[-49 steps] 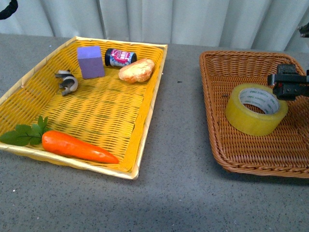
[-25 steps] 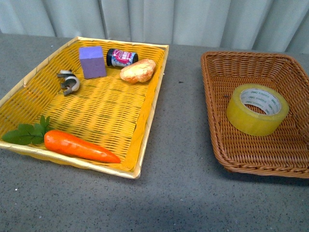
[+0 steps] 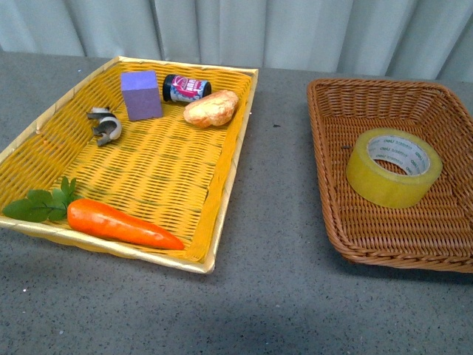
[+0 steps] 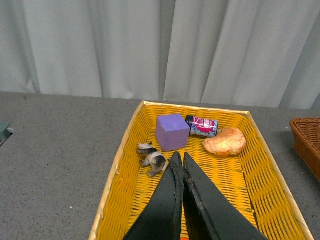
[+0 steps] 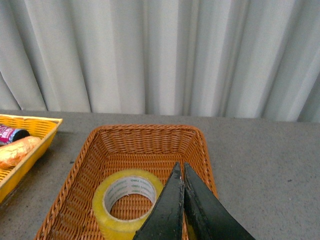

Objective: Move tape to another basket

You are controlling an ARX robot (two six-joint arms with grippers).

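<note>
The tape, a wide yellowish roll with a pale printed core, lies flat inside the brown wicker basket on the right of the table. It also shows in the right wrist view, in the same basket. My right gripper is shut and empty, held back on the near side of the basket and not touching the roll. My left gripper is shut and empty held back on the near side of the yellow basket. Neither arm shows in the front view.
The yellow woven basket on the left holds a carrot with leaves, a grey metal clip, a purple block, a small dark jar and a bread roll. Grey tabletop lies between the baskets; a curtain hangs behind.
One second ago a black gripper stood over the right basket beside the tape in the front view; it has since left that view. The tape has stayed in the brown basket.
</note>
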